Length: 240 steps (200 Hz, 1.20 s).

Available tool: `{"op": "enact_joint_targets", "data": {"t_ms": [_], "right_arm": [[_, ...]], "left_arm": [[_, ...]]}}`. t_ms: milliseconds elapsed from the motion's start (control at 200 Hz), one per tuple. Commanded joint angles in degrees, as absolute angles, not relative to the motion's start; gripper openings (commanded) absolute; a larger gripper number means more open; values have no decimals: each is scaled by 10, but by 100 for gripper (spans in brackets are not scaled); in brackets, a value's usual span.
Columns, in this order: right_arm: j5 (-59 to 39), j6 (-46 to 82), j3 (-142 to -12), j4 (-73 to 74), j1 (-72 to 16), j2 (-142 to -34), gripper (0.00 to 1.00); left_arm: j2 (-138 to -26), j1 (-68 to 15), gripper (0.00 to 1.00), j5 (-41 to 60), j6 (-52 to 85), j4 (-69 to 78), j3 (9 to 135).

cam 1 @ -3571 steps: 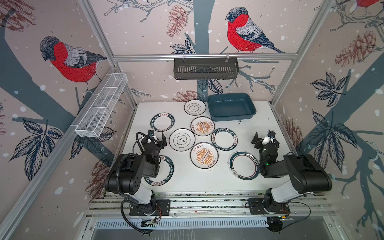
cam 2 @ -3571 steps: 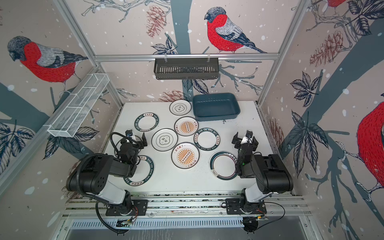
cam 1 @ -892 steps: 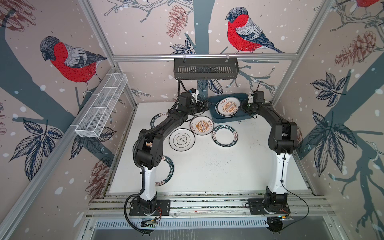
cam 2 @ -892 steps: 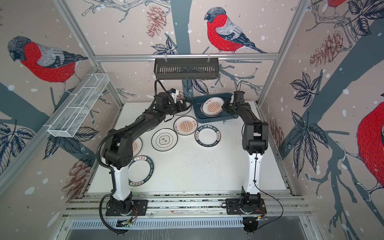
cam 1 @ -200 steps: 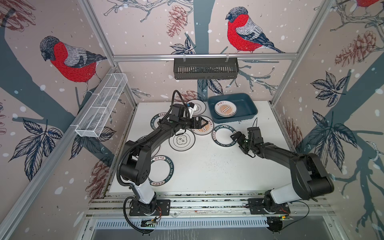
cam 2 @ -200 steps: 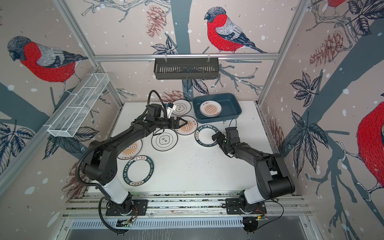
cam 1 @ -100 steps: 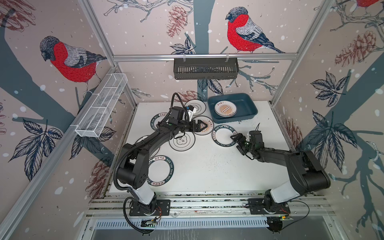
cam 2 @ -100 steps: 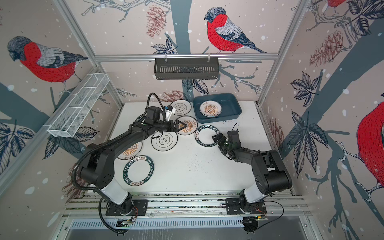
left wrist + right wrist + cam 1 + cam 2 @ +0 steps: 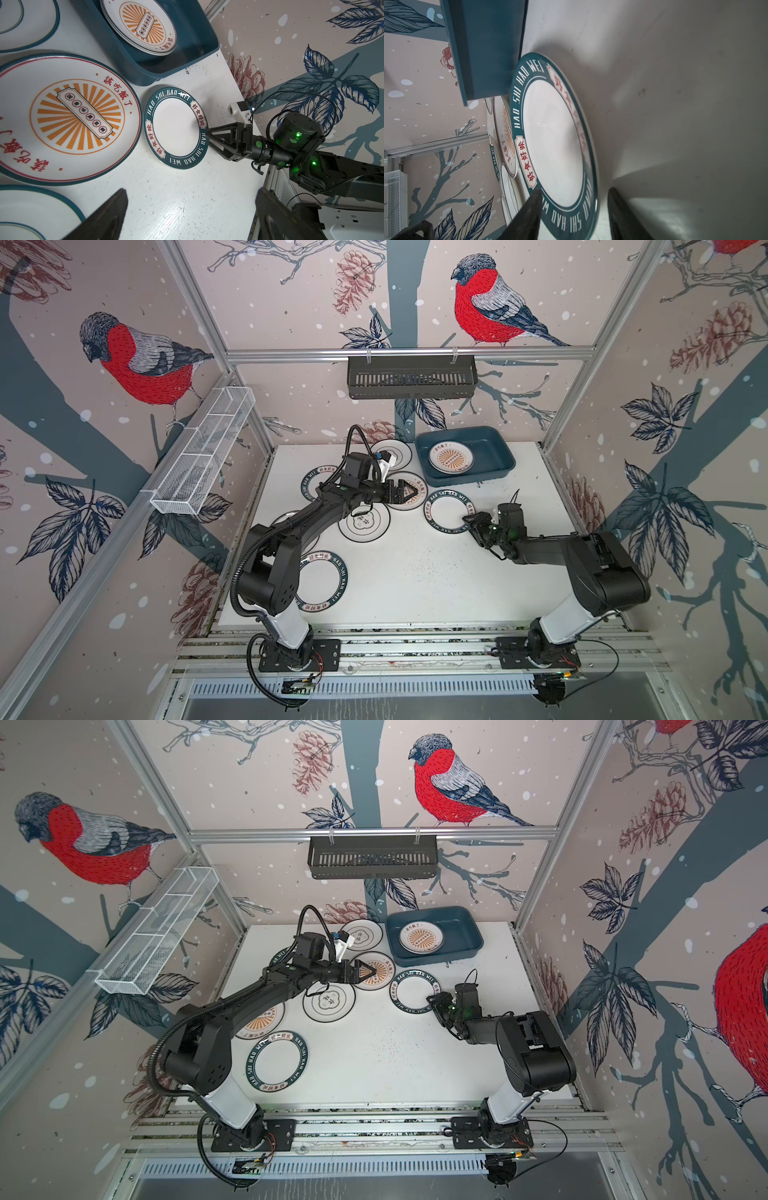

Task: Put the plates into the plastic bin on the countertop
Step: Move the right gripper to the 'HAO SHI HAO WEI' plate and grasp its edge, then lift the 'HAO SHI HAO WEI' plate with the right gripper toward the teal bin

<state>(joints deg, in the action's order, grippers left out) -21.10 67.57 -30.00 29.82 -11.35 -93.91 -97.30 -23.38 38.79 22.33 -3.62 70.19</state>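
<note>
- Now, the right jaws are down at the worktop point(image 9: 415, 572), at the edge of the teal-lettered plate point(image 9: 449, 508) nearest the right arm.
- That plate lies flat just in front of the bin point(image 9: 494, 448), apart from it.
- In the right wrist view its rim runs between the two right fingers point(image 9: 529, 214). One finger is over the rim and the other is out on the worktop side.
- A strip of bare surface shows between that outer finger and the plate edge, so the right jaws are parted around the rim, not clamped on it.
- The left jaws hang wide apart over the near sunburst plate point(image 9: 384, 977), which lies right beside the lettered one. They hold nothing, and the left fingers point(image 9: 104, 218) frame only bare worktop.
- The bin sits at the back right of the worktop, and one binned sunburst plate point(image 9: 451, 457) lies flat in its left half in both top views.
- Out on the worktop, a cloud plate point(image 9: 363, 522) lies just below the left arm.
- A back cloud plate point(image 9: 397, 452) lies beside the bin, and a front lettered plate point(image 9: 322, 580) lies near the left arm's base.
- The left arm partly hides a far lettered plate point(image 9: 309, 485) and a hidden sunburst plate point(image 9: 259, 1025).
</note>
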Motion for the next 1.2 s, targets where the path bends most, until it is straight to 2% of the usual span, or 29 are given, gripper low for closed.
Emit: {"op": "enact_joint_targets", "data": {"t_ms": [0,210,420,780,1196], "right_arm": [[-200,688,-300,300,-113,-952,45],[-201,695,-298,315,-117,-972,21],[-197,700,-298,318,-120,-972,8],[-170,731,-284,286,-123,-926,2],[-79,677,-280,42,-96,-693,2]], "left_arm": [[-975,-234,96,390,226,-22,709],[-972,-234,96,384,220,-30,712],[-973,-234,96,381,215,-37,713],[-973,-234,96,379,207,-45,716],[-981,-234,96,395,228,-23,719]]}}
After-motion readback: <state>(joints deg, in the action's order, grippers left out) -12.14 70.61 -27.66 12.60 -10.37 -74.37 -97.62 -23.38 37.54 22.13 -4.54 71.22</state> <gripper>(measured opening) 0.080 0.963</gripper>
